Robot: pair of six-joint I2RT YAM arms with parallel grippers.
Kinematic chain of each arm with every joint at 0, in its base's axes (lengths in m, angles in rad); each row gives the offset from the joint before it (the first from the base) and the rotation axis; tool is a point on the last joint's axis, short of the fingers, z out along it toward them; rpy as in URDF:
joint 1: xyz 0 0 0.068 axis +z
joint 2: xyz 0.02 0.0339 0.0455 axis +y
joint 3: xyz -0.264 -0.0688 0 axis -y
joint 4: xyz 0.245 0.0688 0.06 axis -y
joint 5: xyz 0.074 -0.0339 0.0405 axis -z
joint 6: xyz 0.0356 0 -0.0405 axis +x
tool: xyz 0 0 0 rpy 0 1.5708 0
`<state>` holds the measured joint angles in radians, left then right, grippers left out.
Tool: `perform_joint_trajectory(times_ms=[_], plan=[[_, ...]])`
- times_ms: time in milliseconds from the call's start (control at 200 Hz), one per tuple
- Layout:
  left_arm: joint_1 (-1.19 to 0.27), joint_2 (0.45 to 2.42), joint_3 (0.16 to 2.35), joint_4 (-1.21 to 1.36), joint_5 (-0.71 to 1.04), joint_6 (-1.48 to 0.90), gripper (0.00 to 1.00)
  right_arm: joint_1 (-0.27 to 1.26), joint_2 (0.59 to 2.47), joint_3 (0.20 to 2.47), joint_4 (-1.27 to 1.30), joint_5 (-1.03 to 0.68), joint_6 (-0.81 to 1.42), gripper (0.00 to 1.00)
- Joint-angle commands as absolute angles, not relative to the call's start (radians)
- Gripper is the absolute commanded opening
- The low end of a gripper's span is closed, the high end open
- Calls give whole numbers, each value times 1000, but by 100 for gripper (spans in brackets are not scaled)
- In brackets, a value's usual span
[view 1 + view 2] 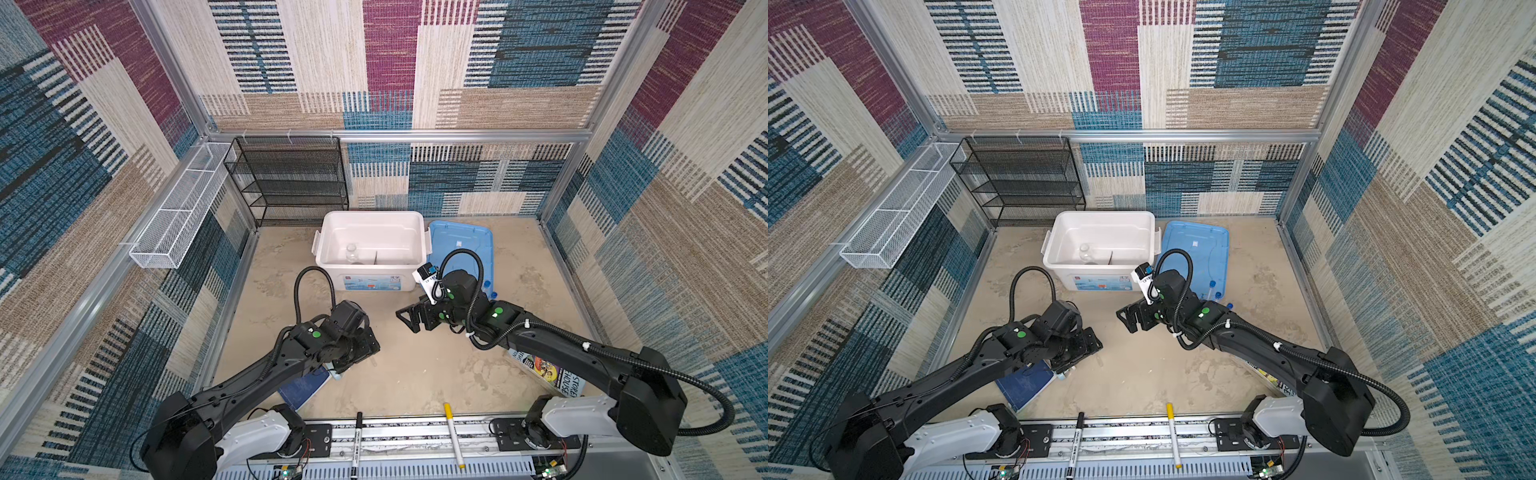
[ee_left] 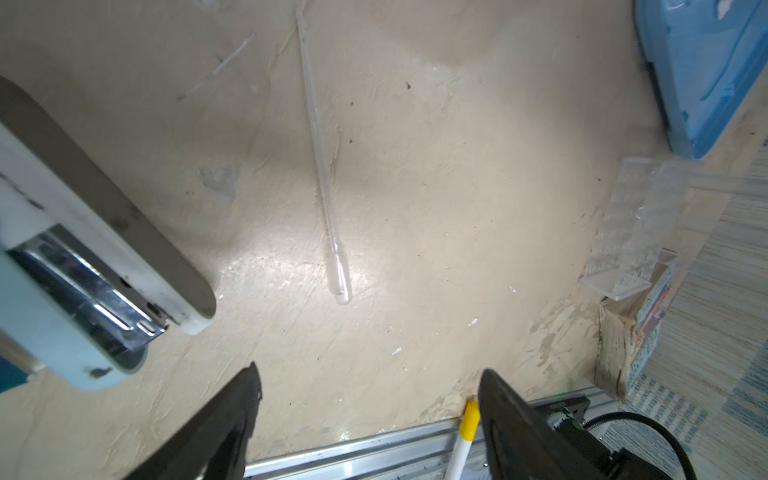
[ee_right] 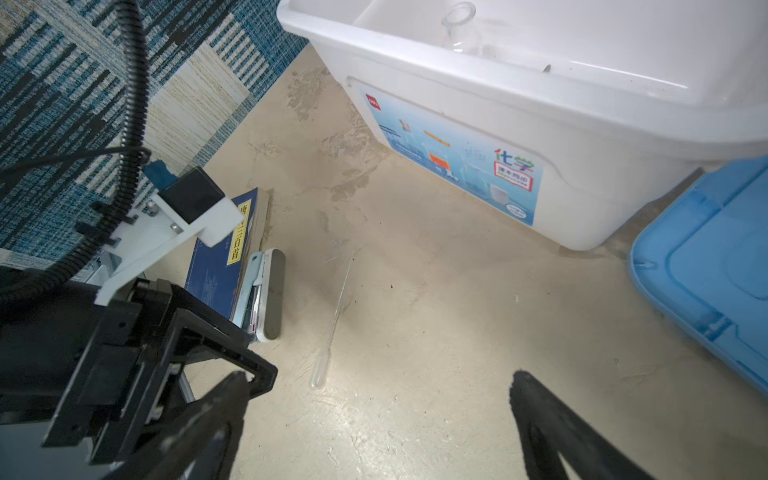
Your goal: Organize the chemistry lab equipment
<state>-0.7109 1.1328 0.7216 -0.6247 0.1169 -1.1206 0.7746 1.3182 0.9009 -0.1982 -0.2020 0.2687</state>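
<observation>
Clear rod (image 2: 324, 166) with a small bulb at one end lies flat on the beige table (image 2: 415, 208), between two robot grippers that both stand apart and hold nothing.

Left gripper (image 2: 368, 370) hangs just short of the rod's bulb end, jaws spread and empty; a pale blue stapler (image 2: 83, 270) lies near the rod, and a clear plastic rack (image 2: 636, 208) sits by a colourful book (image 2: 652, 307). Right gripper (image 3: 378, 378) is spread wide and empty too, facing the rod. Behind the arms, a white bin (image 1: 370, 214) holds a small glass beaker (image 1: 352, 252) and a thin dark tool (image 1: 376, 257) too small to identify. A blue lid (image 1: 461, 241) lies beside the bin, with blue-capped test tubes (image 1: 1212, 286) at its near edge.
</observation>
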Motion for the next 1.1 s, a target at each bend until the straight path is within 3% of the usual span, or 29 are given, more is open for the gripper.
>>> perform_joint_trajectory(times_ms=[0, 491, 821, 1092], plan=[[-724, 1154, 692, -561, 94, -1218, 82, 783, 1322, 883, -124, -202, 296, 99], [-757, 1267, 647, -465, 35, -1337, 65, 792, 1339, 856, -90, -181, 292, 100], [-775, 1319, 686, -481, -35, -1313, 41, 792, 1341, 850, -65, -162, 276, 100], [-776, 1377, 690, -459, -17, -1319, 37, 792, 1336, 828, -51, -147, 276, 100]])
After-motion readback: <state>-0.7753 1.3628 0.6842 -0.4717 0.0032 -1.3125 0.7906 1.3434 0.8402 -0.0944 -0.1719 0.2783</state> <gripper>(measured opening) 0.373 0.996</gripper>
